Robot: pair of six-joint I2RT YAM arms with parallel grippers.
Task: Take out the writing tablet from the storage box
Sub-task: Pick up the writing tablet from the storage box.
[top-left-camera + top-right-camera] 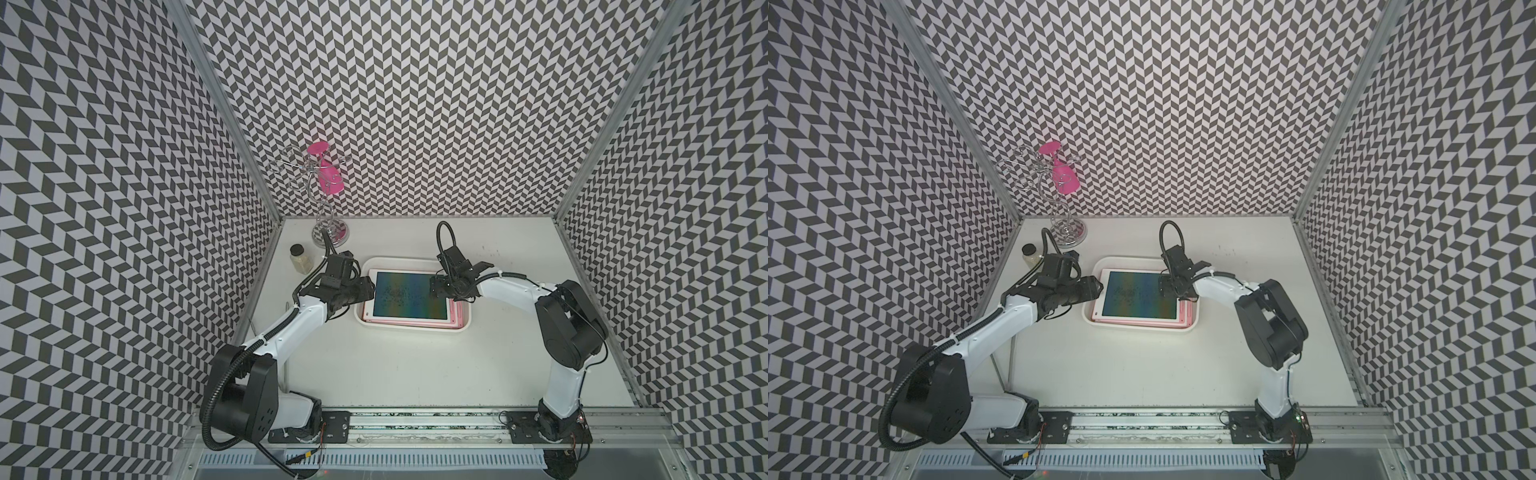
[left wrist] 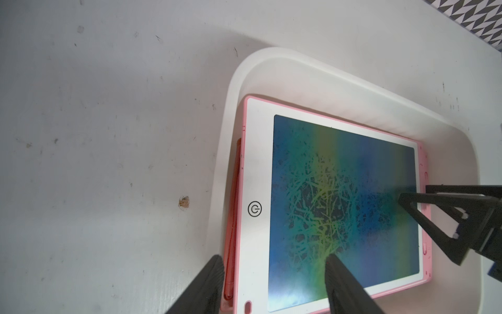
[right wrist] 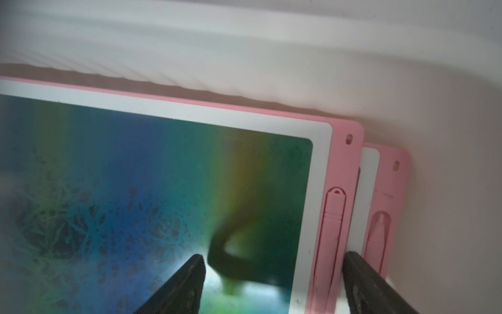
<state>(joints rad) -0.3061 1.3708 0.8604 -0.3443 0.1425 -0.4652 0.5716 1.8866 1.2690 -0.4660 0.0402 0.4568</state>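
Tablet lies flat in box, atop a second tablet. Your left gripper and right gripper straddle its opposite short edges, jaws apart, nothing clamped. Likely set to pinch both ends for a level lift.

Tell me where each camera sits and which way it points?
Top views: high over the front of the table, looking down and forward at the left arm, right arm, left gripper, right gripper and writing tablet in the storage box.
Left wrist: on the left arm, looking past its open fingers at the tablet's power button.
Right wrist: on the right arm, close over the tablet's stylus, between open fingers; a second tablet peeks beneath.
Shared: all views show the tablet's rainbow screen.
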